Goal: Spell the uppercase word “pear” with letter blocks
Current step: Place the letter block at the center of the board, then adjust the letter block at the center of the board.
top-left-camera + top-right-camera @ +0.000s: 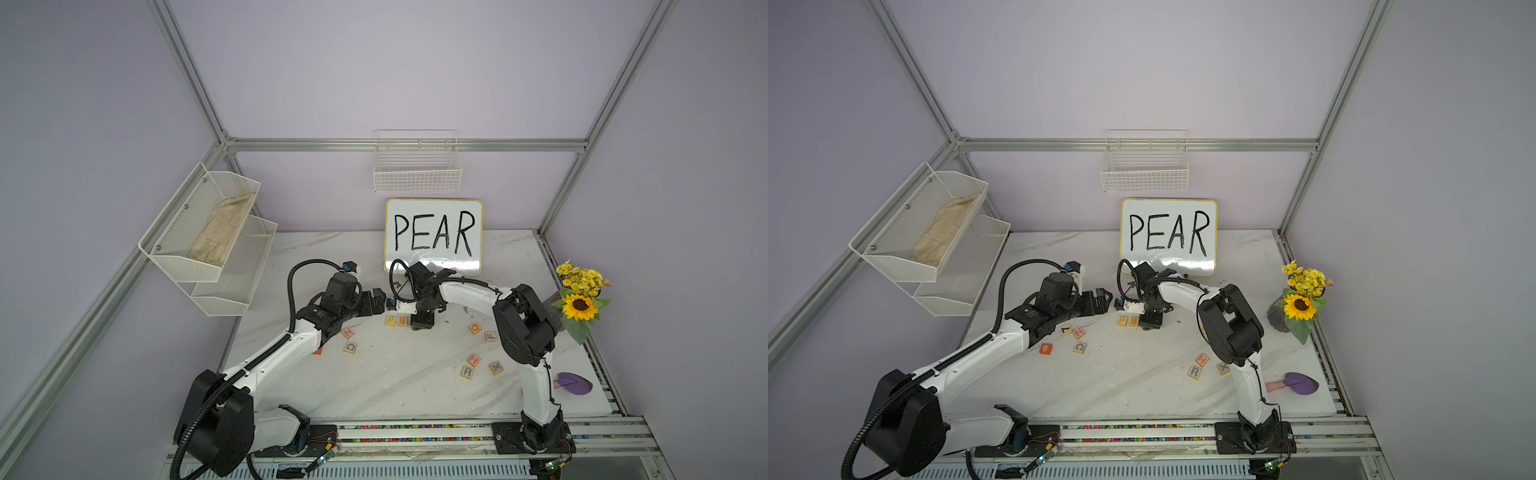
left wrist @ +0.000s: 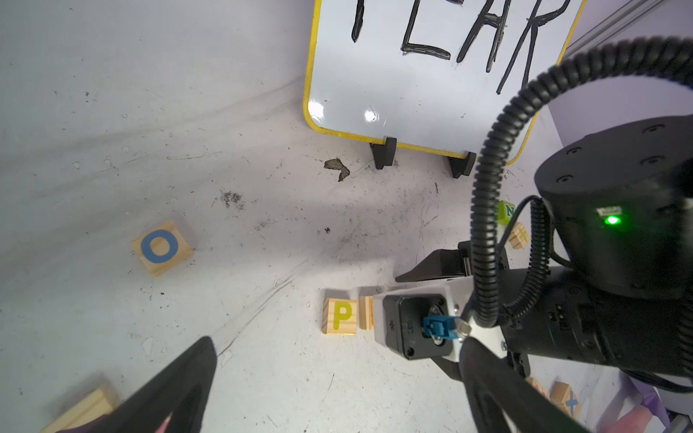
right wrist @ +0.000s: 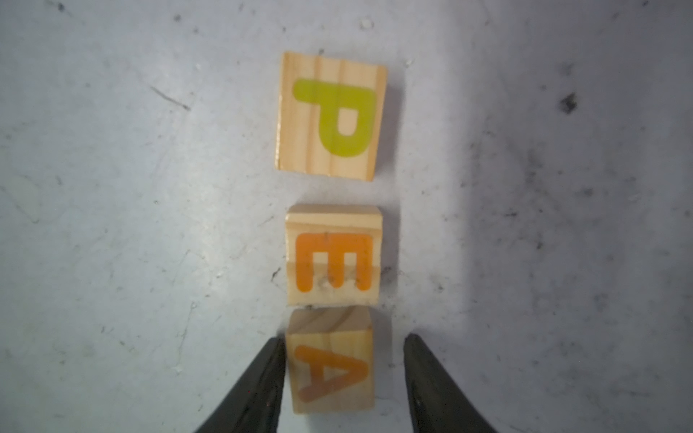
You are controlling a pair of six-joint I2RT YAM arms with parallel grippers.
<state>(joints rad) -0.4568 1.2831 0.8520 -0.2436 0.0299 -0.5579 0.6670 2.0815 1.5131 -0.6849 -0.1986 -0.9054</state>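
In the right wrist view the yellow P block (image 3: pixel 332 116), the E block (image 3: pixel 333 258) and the orange A block (image 3: pixel 330 367) lie in one line on the table. My right gripper (image 3: pixel 344 339) is open around the A block: one finger touches its side and the other stands clear. In both top views that gripper (image 1: pixel 423 324) points straight down beside the P (image 1: pixel 390 320) and E (image 1: pixel 402 321) and hides the A. The blue R block (image 1: pixel 467 371) lies apart towards the front right. My left gripper (image 1: pixel 380 301) hovers open and empty just left of the row.
A whiteboard (image 1: pixel 434 237) reading PEAR stands behind the row. Spare blocks O (image 1: pixel 475 328), F (image 1: pixel 491 336), H (image 1: pixel 473 359) and X (image 1: pixel 496 368) lie right; N (image 1: pixel 348 332), C (image 1: pixel 350 347) and an orange B cube (image 1: pixel 1046 348) lie left. Flowers (image 1: pixel 579 299) and a purple scoop (image 1: pixel 573 383) are far right.
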